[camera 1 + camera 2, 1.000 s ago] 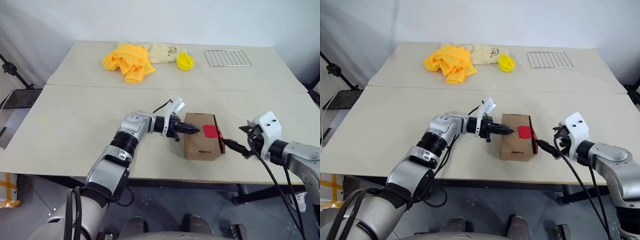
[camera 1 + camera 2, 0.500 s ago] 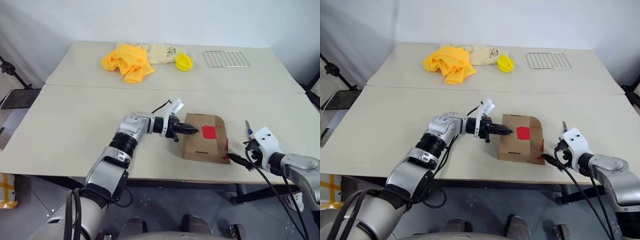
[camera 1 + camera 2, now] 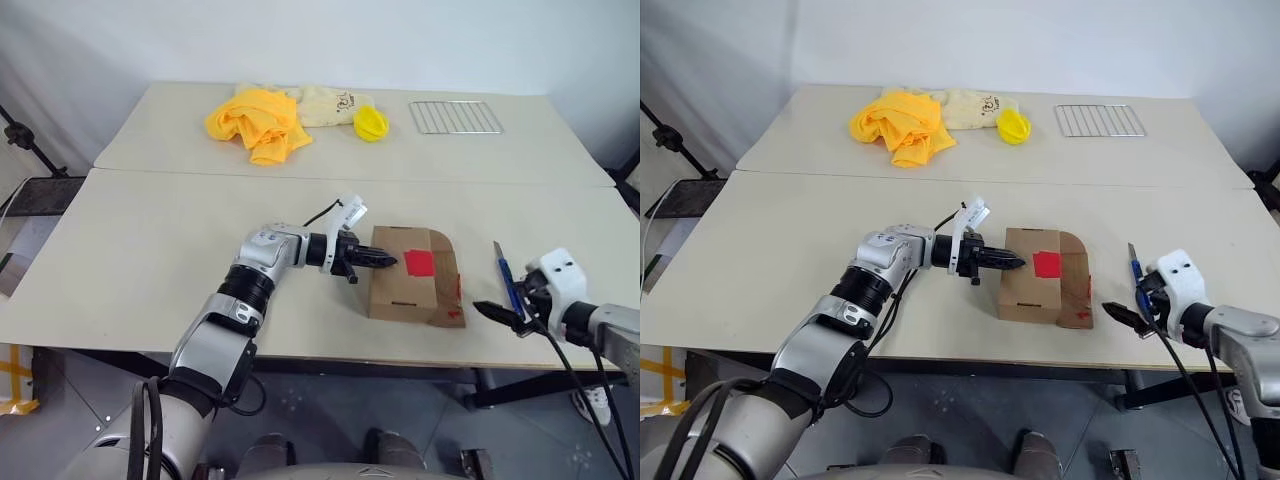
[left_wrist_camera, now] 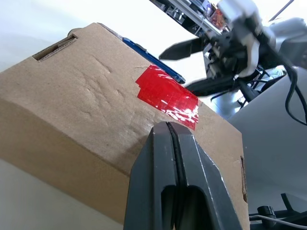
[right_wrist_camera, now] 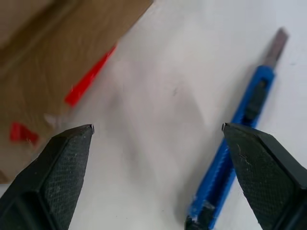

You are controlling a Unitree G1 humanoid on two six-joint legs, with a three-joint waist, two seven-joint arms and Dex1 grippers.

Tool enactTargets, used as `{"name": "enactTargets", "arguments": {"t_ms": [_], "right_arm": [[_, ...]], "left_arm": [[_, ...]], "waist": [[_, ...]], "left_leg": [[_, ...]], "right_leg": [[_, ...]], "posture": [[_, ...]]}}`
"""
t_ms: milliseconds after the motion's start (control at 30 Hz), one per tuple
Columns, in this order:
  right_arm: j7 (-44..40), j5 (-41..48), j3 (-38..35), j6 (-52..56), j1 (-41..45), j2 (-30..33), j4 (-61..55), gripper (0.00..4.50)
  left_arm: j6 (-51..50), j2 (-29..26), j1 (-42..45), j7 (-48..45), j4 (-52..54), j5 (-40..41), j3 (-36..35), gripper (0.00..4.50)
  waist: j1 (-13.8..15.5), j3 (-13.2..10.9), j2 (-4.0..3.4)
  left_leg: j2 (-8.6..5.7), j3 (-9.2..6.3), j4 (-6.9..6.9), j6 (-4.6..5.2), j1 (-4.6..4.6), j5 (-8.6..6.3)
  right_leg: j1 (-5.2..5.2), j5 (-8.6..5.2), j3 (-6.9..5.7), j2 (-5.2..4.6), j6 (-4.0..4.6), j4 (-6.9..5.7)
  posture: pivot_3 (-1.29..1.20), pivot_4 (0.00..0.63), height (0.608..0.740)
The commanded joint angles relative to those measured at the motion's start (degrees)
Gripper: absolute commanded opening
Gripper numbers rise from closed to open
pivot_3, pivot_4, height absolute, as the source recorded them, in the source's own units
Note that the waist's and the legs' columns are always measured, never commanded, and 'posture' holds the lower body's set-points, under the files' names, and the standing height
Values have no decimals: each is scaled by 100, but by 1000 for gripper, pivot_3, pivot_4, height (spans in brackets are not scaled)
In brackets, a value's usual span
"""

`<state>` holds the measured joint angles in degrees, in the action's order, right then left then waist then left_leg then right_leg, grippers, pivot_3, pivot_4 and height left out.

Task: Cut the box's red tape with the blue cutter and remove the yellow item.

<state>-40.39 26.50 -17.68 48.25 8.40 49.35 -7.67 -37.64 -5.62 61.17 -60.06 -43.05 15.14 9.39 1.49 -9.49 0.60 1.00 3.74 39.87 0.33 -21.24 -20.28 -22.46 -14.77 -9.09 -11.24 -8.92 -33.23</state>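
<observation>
The brown box (image 3: pixel 398 288) lies near the table's front edge, with a patch of red tape (image 3: pixel 418 262) on its top. Its right-hand flap (image 3: pixel 447 298) lies folded out on the table, with a red strip along its edge. My left gripper (image 3: pixel 391 261) is shut and empty, its tips resting on the box top just left of the tape (image 4: pixel 168 96). The blue cutter (image 3: pixel 506 283) lies loose on the table right of the flap. My right gripper (image 3: pixel 497 312) stands open and empty beside the cutter (image 5: pixel 238 146). The yellow item is hidden.
On the far table lie a yellow cloth (image 3: pixel 256 122), a pale bag (image 3: pixel 330 104), a small yellow object (image 3: pixel 371 123) and a wire rack (image 3: pixel 454 116). The table's front edge (image 3: pixel 330 357) runs just below the box and my right gripper.
My right gripper has drawn away from the box's right end, to the right and slightly down. The right flap has swung out flat. The cutter has come into view beside the gripper.
</observation>
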Motion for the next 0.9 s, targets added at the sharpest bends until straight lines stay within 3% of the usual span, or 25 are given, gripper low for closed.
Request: {"name": "enactTargets", "arguments": {"t_ms": [33,400,667,900], "right_arm": [[189,375,-315,381,248,-219,-207,4473],[480,845,-214,1131,1120,-718,264,4473],[25,838,427,1608,2239,-832,1968,4473],[-236,903,569,2037,2663,-980,2599,4473]], "left_arm": [[-80,-19,-133,62,-43,-174,113,0],[-122,-38,-139,37,13,-184,149,0],[-230,-75,-184,14,166,-192,218,0],[-281,-76,-202,27,250,-183,240,0]], "waist": [[-2,0,0],[-8,-4,-8],[-23,-10,-19],[-46,-10,-19]], "left_leg": [[0,0,0,0,0,0],[-1,0,1,0,-2,0],[0,1,-1,0,-3,0],[1,5,-1,-1,-1,0]], "right_leg": [[0,0,0,0,0,0],[-1,0,0,0,0,0],[-5,0,1,0,0,-5],[-4,0,1,1,-1,-4]], "posture": [[0,150,740],[0,150,740],[0,150,740],[0,150,740]]}}
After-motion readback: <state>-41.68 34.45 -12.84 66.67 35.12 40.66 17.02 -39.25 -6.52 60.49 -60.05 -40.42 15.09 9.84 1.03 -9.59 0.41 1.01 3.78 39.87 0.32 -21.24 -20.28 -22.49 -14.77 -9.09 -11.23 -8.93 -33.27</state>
